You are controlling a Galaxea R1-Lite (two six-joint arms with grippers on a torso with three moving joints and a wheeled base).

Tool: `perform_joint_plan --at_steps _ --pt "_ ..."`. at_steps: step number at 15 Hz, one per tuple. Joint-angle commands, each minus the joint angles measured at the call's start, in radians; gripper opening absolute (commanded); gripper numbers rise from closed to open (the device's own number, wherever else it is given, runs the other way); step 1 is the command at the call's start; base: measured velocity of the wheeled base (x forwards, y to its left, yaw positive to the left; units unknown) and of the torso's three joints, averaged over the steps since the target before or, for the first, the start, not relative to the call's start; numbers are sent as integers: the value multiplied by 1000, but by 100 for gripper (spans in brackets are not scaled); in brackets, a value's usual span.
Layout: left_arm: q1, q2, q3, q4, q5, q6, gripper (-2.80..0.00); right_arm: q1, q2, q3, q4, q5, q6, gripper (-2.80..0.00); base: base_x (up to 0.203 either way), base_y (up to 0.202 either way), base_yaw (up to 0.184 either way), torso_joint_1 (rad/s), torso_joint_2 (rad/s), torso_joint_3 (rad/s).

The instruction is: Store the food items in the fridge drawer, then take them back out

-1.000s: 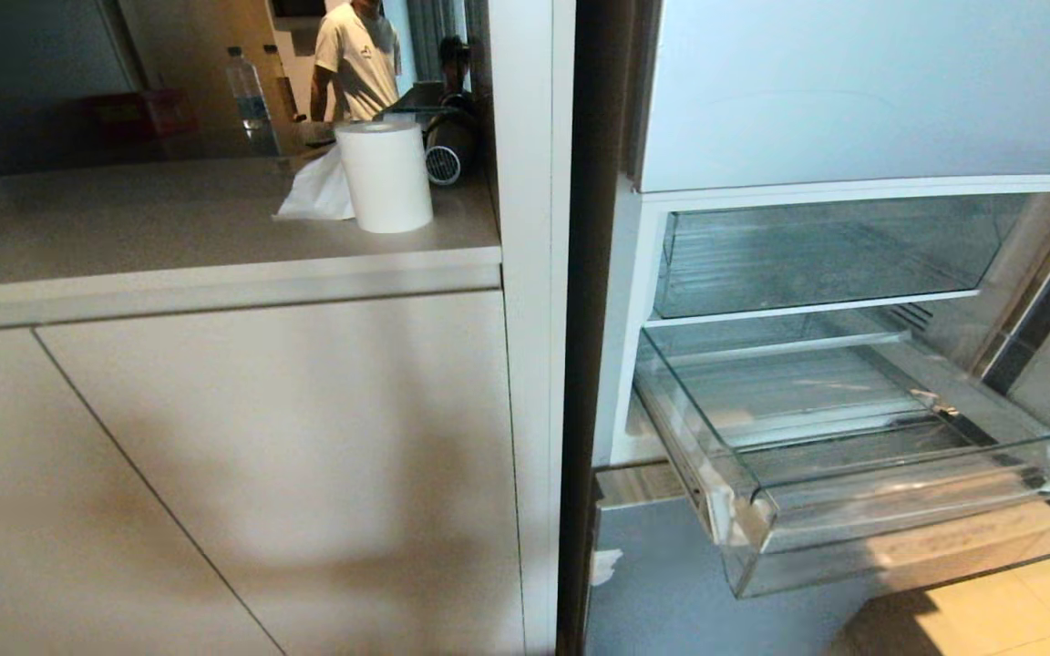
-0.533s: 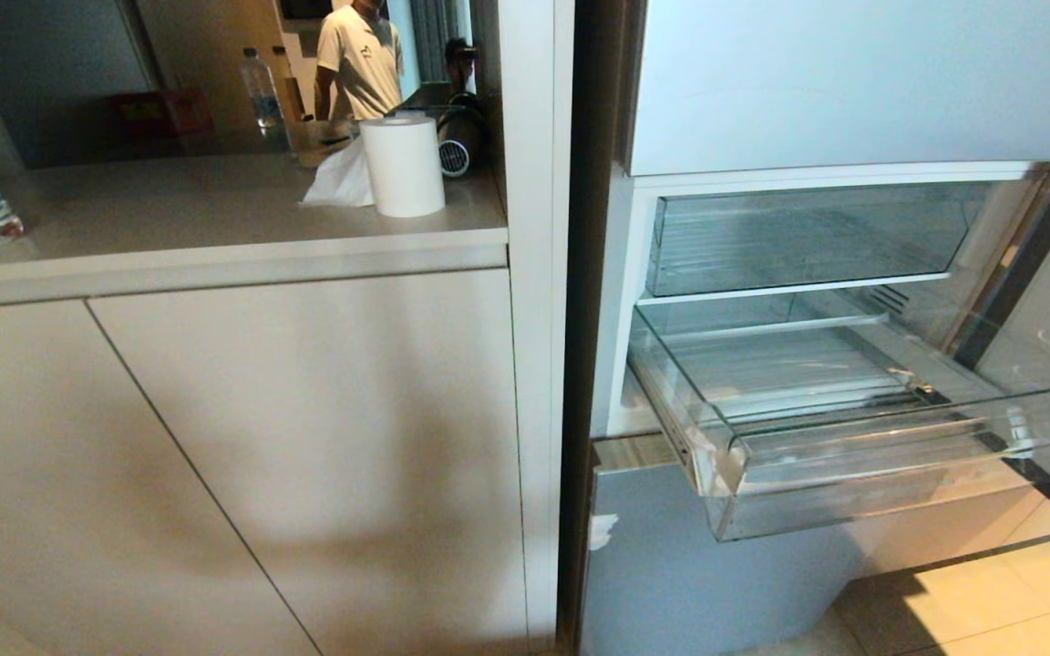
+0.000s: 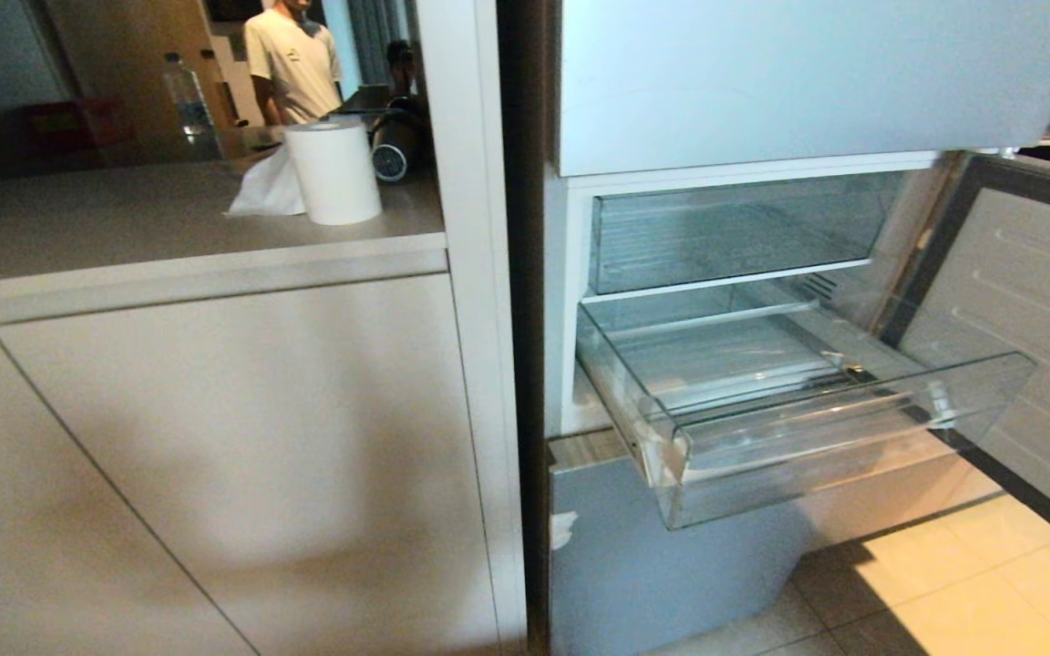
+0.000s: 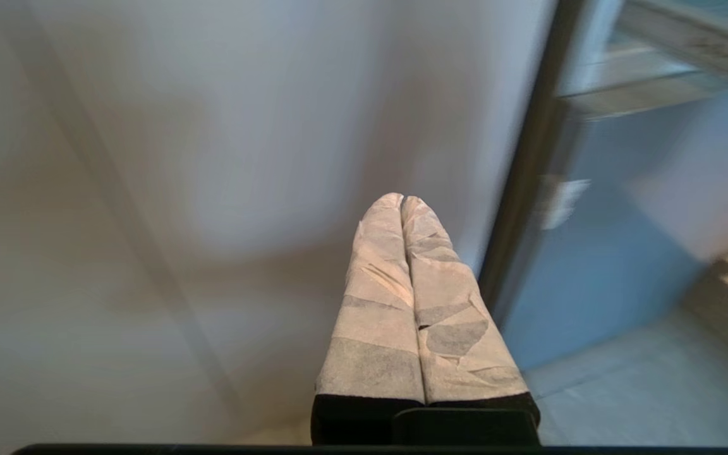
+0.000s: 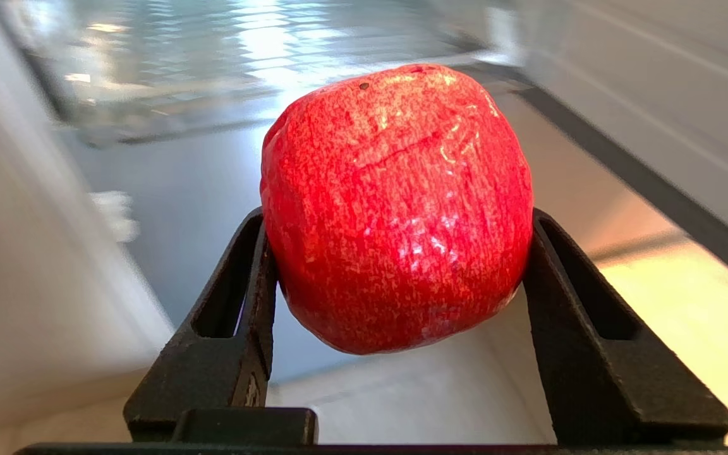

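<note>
The right gripper (image 5: 395, 265) is clamped on the apple (image 5: 395, 208), one black finger on each flank, so the fruit is wedged mid-jaw w/ its lower curve hanging free. The left gripper (image 4: 402, 202) has its taped fingers pressed together, holding nothing, pointed at the beige cabinet (image 3: 242, 437) just left of the fridge (image 3: 762, 82); neither arm shows in the head view. The drawer (image 3: 844, 446) is pulled out toward the near right, clear and, as far as I can tell through the glare, w/ nothing in it; the other clear bin (image 3: 725, 246) sits pushed in above it, and the open door (image 3: 1017, 310) stands at far right. Step in hand, by my read: carry the apple to the drawer and set it down. To do it well: get the body square to the drawer first, since the cabinet fills the left half of the head view and the drawer sits off to the right. Bring the apple in from above, over the stepped front lip, not through it; the wall is see-through and easy to misjudge. Keep clear of the upper bin's floor on the way in. Lower until the apple is near the ribbed floor before letting go, b/c a round fruit dropped from height will roll along the ribs. Release mid-drawer, away from the walls, leaving room for the later pick-up. Then pull straight up and back.
</note>
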Motion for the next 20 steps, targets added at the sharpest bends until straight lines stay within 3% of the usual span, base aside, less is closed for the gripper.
perform_joint_plan --at_steps 1,11,15,17,20 --pt "1 1 2 0 0 0 -280 0 2 0 0 1 1 -280 0 7 -180 2 -2 6" --pt "0 0 2 -1 0 0 -280 0 2 0 0 1 2 -280 -1 6 -174 0 1 3" --pt "0 1 2 -1 0 0 -280 0 2 -4 0 -1 -14 -280 -1 2 -50 1 1 1" --pt "0 0 2 0 0 0 -280 0 9 -71 14 -50 0 -280 0 0 0 0 0 0" --pt "0 0 2 0 0 0 -280 -3 123 -282 106 -199 103 -280 0 0 0 0 0 0"
